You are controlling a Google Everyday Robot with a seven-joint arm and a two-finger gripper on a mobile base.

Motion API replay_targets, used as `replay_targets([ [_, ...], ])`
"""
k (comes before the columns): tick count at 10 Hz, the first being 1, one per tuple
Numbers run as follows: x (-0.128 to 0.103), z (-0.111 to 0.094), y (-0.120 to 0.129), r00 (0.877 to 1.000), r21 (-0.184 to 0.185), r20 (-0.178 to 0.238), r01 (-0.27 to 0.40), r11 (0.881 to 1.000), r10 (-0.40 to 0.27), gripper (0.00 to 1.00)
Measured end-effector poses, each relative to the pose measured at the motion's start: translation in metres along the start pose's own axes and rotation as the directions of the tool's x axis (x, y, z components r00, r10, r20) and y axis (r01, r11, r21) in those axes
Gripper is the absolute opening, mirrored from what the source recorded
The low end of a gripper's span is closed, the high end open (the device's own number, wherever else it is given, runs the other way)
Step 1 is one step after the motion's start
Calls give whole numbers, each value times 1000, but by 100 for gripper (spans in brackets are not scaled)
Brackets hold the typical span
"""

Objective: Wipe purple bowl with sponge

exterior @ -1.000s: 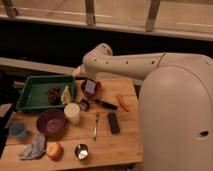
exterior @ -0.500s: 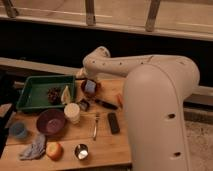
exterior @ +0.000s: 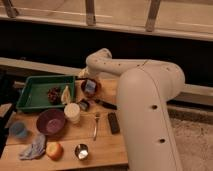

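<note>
Wooden bench [exterior: 105, 150] by a dark window wall, and the big white arm [exterior: 150, 110] has swung in over its right side, elbow bent back to the left. Purple bowl [exterior: 51, 121] sits untouched front left. The sponge [exterior: 90, 86] lies in the orange-red bowl [exterior: 96, 93], with the claw [exterior: 85, 77] hanging wide and empty just above it. I'd guess it's about to grab.

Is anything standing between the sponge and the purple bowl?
Yes. The cream cup stands between the sponge, lying in the red bowl, and the purple bowl. The hand, open, hovers by the red bowl's far rim; nothing visible separates it from the sponge.
</note>
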Motion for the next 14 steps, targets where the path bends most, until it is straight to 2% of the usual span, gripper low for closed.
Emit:
replay_targets([
  [3, 5, 18, -2, 998, -64, -27, -58, 996, 56, 80],
  [6, 7, 29, 7, 997, -98, -48, -62, 993, 57, 80],
  [9, 10, 38, 3, 995, -107, -76, -77, 991, 69, 80],
  [14, 12, 39, -15, 990, -100, -88, -118, 988, 110, 79],
])
